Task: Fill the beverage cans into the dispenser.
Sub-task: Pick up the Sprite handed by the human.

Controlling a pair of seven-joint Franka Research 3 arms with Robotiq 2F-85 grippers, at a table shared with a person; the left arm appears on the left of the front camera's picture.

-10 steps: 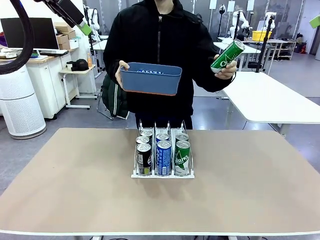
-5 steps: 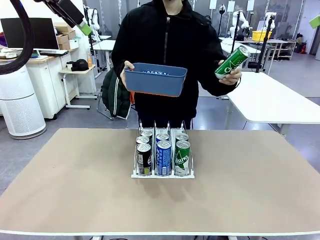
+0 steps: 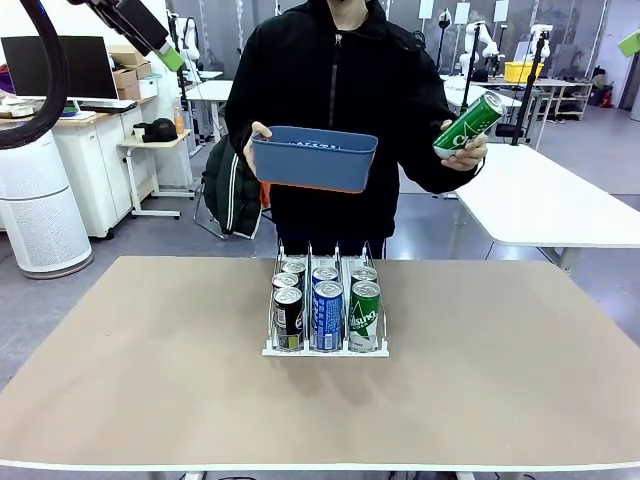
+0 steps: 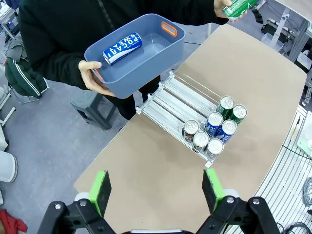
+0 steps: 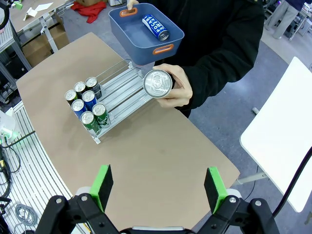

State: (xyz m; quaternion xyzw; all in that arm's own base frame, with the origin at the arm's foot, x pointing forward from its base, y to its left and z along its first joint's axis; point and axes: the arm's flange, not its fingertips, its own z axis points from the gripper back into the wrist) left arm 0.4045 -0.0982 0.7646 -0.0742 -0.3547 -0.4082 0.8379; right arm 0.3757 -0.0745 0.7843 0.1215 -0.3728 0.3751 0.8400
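The dispenser [image 3: 325,351] stands mid-table with several beverage cans in its front rows: black-silver [image 3: 288,318], blue [image 3: 328,315] and green [image 3: 365,315]. Behind it a person holds a green can [image 3: 469,125] in one hand and a blue tub [image 3: 314,165] in the other. In the left wrist view a blue can [image 4: 122,48] lies in the tub [image 4: 141,78], above the dispenser's bare rails [image 4: 170,97]. My left gripper [image 4: 157,190] hangs open high above the table's left side. My right gripper [image 5: 159,187] is open too, well above the hand-held green can [image 5: 157,83] and the dispenser [image 5: 122,80].
Bare tan tabletop [image 3: 500,380] surrounds the dispenser on all sides but the back. A white table [image 3: 540,200] stands behind on the right, and an air purifier [image 3: 35,210] and a desk on the left. The left arm's finger [image 3: 150,35] pokes in at the top left corner.
The person has shifted slightly to the right and lowered the green can a little. Both arms have stayed still and open.
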